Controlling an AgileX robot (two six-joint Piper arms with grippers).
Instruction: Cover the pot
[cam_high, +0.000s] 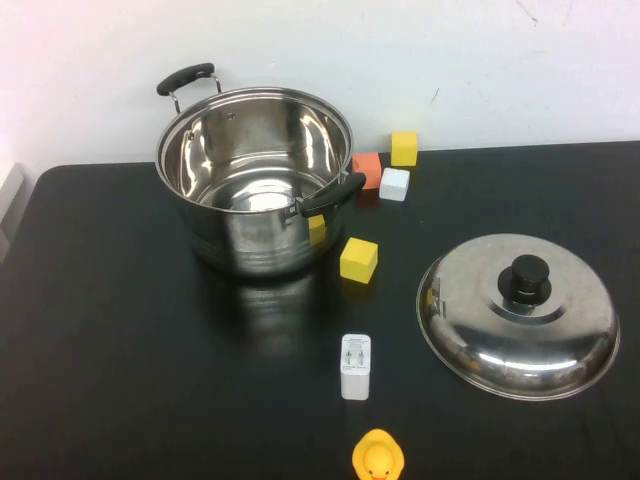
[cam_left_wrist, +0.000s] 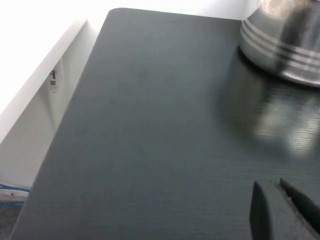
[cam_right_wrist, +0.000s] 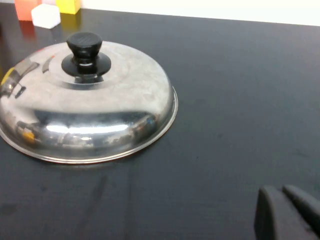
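Nearest, at the desk's (cam_high: 120, 400) front edge: a yellow rubber duck (cam_high: 378, 458), partly cut off by the frame. Just beyond it lies a white charger plug (cam_high: 355, 366), prongs flat against its body.

Right of the plug: a domed steel lid (cam_high: 518, 315) with a black knob (cam_high: 529, 279), resting rim-down on the black desk, well apart from the pot.

Middle: a yellow block (cam_high: 359, 259), just beside the pot's front right.

The pot (cam_high: 256, 180) stands upright and uncovered in the far left-centre of the desk; one black handle (cam_high: 332, 192) points toward the blocks, the other (cam_high: 186, 79) toward the back wall. Its shiny inside appears to hold nothing.

Far, right of the pot: an orange block (cam_high: 367, 169) touching a white block (cam_high: 394, 184), with a second yellow block (cam_high: 404, 148) behind them (near the wall).

Left claw (cam_left_wrist: 282, 210): dark fingertips showing only in the left wrist view, high over bare desk, with the pot's wall (cam_left_wrist: 282, 42) further off; the tips sit close together, narrow. Right claw (cam_right_wrist: 285, 212): fingertips only, in the right wrist view, over bare desk near the lid (cam_right_wrist: 87, 102), likewise narrow, holding nothing.
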